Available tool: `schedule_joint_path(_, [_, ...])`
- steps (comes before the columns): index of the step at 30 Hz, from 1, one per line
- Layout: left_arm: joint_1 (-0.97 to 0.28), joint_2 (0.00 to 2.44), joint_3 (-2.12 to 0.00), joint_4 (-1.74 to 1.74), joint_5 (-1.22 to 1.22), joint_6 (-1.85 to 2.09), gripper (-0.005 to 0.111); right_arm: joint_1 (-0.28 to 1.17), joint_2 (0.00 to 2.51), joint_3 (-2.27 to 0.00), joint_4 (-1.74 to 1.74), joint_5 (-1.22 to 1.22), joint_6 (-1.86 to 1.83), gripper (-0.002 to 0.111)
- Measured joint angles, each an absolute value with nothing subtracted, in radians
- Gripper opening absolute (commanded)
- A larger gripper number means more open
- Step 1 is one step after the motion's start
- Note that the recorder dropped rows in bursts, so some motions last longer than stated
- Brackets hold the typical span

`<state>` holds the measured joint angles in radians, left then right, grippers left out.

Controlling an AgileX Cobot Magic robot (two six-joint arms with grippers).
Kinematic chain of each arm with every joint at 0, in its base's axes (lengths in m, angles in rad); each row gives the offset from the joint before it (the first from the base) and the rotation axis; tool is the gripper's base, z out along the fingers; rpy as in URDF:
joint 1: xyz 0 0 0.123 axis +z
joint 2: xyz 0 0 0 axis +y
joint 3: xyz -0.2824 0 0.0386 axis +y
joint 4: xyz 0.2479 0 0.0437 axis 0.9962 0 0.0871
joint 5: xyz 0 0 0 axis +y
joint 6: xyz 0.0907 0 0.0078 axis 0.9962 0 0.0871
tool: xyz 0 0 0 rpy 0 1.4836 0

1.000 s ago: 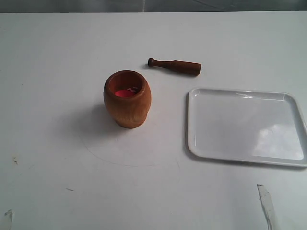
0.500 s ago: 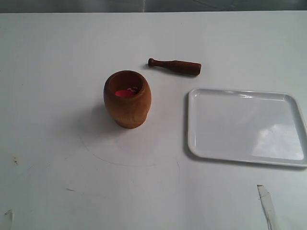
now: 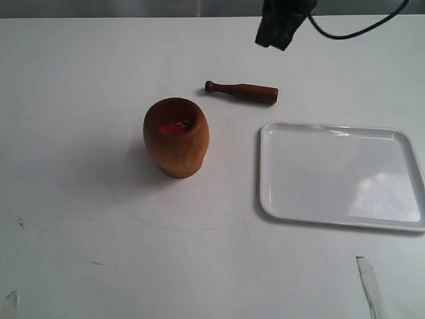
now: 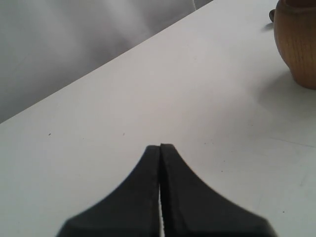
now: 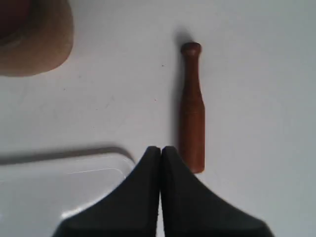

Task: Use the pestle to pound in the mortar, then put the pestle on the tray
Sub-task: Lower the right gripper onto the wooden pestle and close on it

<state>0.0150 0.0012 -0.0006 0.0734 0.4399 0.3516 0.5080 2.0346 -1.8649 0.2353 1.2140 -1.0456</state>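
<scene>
The orange-brown wooden mortar point(image 3: 176, 137) stands upright mid-table with a pink-red bit inside; its side shows in the left wrist view point(image 4: 297, 42) and its rim in the right wrist view point(image 5: 34, 37). The dark brown pestle point(image 3: 242, 92) lies flat on the table behind the mortar, knob toward the left, also the pestle point(image 5: 192, 107) in the right wrist view. The white tray point(image 3: 279, 199) sits right of the mortar, empty. My right gripper point(image 3: 277, 41) hangs above and behind the pestle, shut point(image 5: 160, 148) on nothing. My left gripper point(image 4: 160, 145) is shut, empty, well away from the mortar.
A white strip of tape point(image 3: 369, 284) lies near the front right of the table. A faint pencil arc point(image 3: 166, 222) curves on the table in front of the mortar. The table's far edge point(image 3: 133, 17) meets a dark background.
My right gripper has come into the exterior view at the top, above the pestle. The mortar, pestle and tray have not moved.
</scene>
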Motion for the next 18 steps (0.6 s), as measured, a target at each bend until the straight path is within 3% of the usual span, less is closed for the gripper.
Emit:
schedule_joint_path(3, [0.015,0.001,-0.001,0.073,0.440,0.352,0.000,0.542,2.094,-1.865,0.232,1.216,-1.172,0.001])
schedule_joint_path(5, [0.015,0.001,-0.001,0.073,0.440,0.352,0.000,0.565,2.140,-1.865,0.228,1.216,-1.194,0.009])
schedule_joint_path(7, [0.015,0.001,-0.001,0.073,0.440,0.352,0.000,0.587,2.179,-1.865,0.225,1.213,-1.205,0.022])
schedule_joint_path(8, [0.015,0.001,-0.001,0.073,0.440,0.352,0.000,0.593,2.192,-1.865,0.225,1.207,-1.214,0.040])
schedule_joint_path(10, [0.015,0.001,-0.001,0.073,0.440,0.352,0.000,0.619,2.220,-1.865,0.212,1.165,-1.233,0.058])
schedule_joint_path(18, [0.015,0.001,-0.001,0.073,0.440,0.352,0.000,0.640,2.270,-1.865,0.092,0.918,-1.052,0.055])
